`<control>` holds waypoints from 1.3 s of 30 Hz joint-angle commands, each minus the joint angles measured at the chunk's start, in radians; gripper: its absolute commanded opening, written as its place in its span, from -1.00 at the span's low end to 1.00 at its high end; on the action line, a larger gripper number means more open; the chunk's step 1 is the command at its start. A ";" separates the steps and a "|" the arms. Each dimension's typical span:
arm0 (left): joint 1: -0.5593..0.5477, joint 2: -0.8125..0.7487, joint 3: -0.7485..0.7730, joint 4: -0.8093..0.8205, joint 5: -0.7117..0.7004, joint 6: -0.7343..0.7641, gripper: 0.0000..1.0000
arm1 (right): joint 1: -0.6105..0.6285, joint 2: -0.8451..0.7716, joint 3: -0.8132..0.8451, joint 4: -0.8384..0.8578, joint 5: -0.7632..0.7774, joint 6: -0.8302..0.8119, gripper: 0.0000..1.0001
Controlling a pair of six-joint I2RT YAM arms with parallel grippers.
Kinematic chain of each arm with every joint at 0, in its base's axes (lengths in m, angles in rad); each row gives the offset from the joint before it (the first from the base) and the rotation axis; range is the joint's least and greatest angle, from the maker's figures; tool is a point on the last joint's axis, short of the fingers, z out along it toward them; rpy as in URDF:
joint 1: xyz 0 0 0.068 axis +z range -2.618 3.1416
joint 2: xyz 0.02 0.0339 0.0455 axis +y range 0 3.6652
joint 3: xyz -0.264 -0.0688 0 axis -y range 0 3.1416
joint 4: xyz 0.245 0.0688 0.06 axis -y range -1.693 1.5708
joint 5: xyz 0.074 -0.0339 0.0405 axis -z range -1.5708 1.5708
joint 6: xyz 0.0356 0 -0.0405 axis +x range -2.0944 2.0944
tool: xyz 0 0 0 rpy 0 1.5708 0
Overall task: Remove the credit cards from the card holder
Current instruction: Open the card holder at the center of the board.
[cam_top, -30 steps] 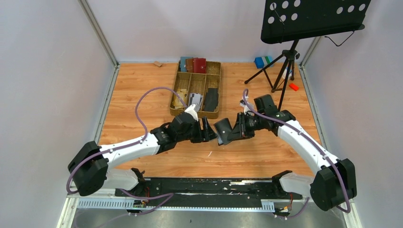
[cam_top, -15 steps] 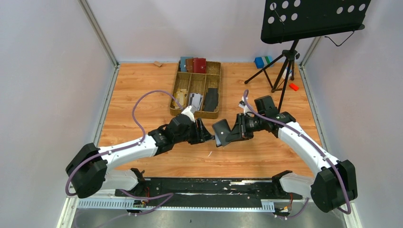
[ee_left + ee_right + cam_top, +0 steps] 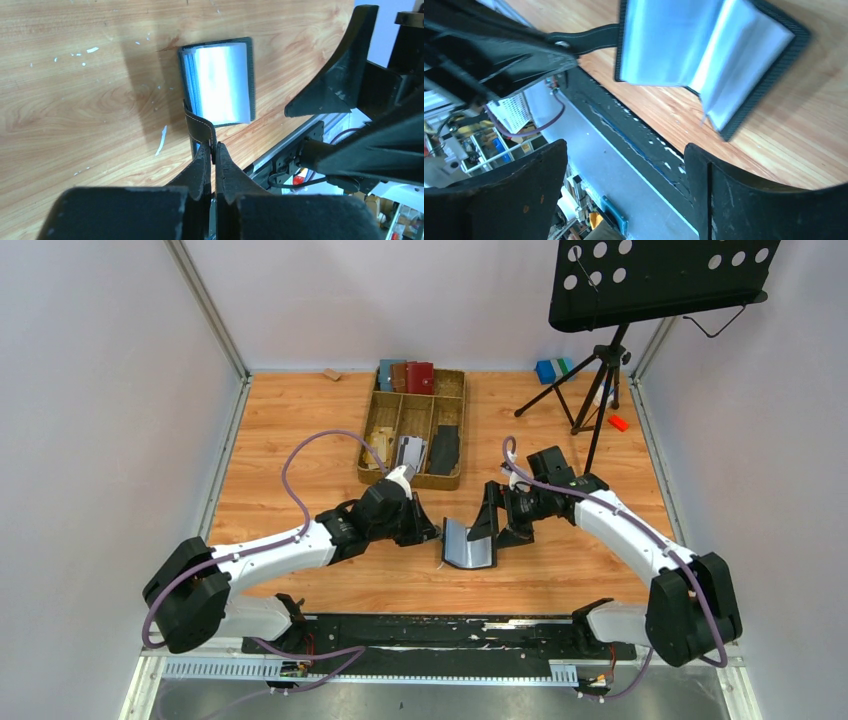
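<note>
The black card holder (image 3: 468, 545) hangs open between the two arms, low over the wooden table, its shiny grey-blue sleeve pages (image 3: 220, 82) fanned out. My left gripper (image 3: 432, 530) is shut on its closure tab (image 3: 200, 125), with the jaws (image 3: 214, 147) pressed together on the strap's end. My right gripper (image 3: 492, 522) stands wide open just right of the holder (image 3: 704, 45), holding nothing; the space at its fingertips (image 3: 624, 147) is empty. The credit cards are hidden: I cannot make out any single card in the glaring sleeves.
A wooden divided tray (image 3: 370, 430) sits behind the arms, with red, brown and blue wallets (image 3: 405, 375), pale flat pieces (image 3: 409, 451) and a long black piece (image 3: 444, 450). A music stand's tripod (image 3: 590, 390) stands back right. A black rail (image 3: 440, 630) runs along the near edge.
My right gripper opened and let go of the card holder. My left gripper shut on the tab. The holder swung down and fell open.
</note>
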 commanded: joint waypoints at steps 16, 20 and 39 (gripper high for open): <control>0.002 0.003 0.056 0.060 0.075 0.038 -1.00 | 0.016 0.110 0.000 0.023 0.196 -0.116 0.48; 0.003 -0.030 0.050 0.110 0.080 0.030 -1.00 | 0.013 0.167 -0.021 0.086 0.132 -0.082 0.39; 0.014 -0.020 0.077 -0.089 -0.005 0.023 -1.00 | 0.014 0.088 -0.017 0.077 0.190 -0.115 0.12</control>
